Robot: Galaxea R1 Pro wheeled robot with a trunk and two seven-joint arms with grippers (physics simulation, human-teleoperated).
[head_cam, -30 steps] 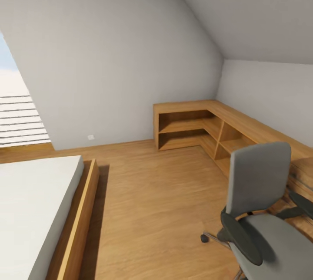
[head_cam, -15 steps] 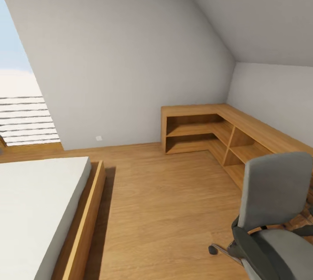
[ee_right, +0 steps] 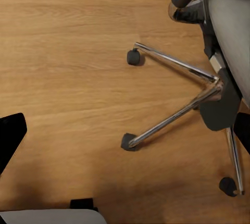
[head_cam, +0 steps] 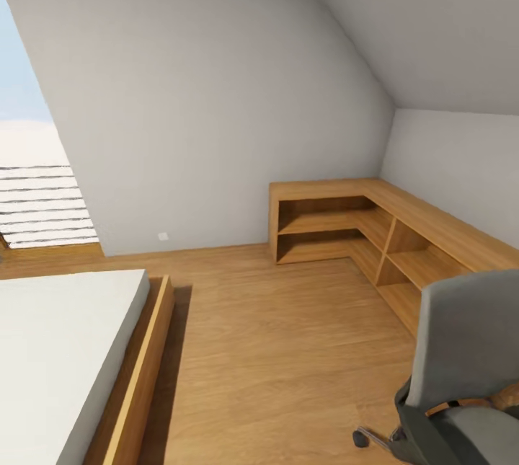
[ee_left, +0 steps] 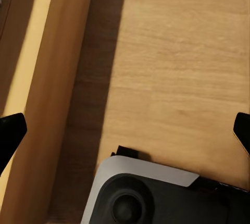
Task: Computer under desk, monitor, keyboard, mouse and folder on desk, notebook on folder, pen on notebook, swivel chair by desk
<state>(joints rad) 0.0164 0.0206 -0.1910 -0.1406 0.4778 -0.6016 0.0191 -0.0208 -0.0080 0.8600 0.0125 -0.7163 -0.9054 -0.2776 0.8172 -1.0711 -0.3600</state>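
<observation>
- The swivel chair [head_cam: 468, 357] stands at the near right of the head view, its grey seat turned toward the robot and the chrome star base [ee_right: 187, 96] with its castors spread on the plank floor [head_cam: 288, 350] just beside the robot.
- The seat is cut off at the edge of the head view, so I cannot tell whether the folder lies on it.
- The right gripper [ee_right: 125, 130] hangs above the floor beside the chair's base, its two dark fingertips at opposite edges of the wrist view, spread wide and empty.
- The left gripper [ee_left: 125, 130] is likewise spread wide and empty, over the floor beside the wooden bed frame [ee_left: 47, 88].
- Risk, as I judge it: the robot's base is close to the castors, so a turn or advance could knock the chair and roll it away, or tip anything lying on the seat.
- Risk: the bed [head_cam: 58, 357] at the near left leaves only a lane of floor, so swinging left could catch its frame.
- Farther off, the low wooden corner shelf [head_cam: 360, 227] runs along the right wall under the sloped ceiling; it is not the black-topped desk, and mistaking it for one would put things in the wrong place.
</observation>
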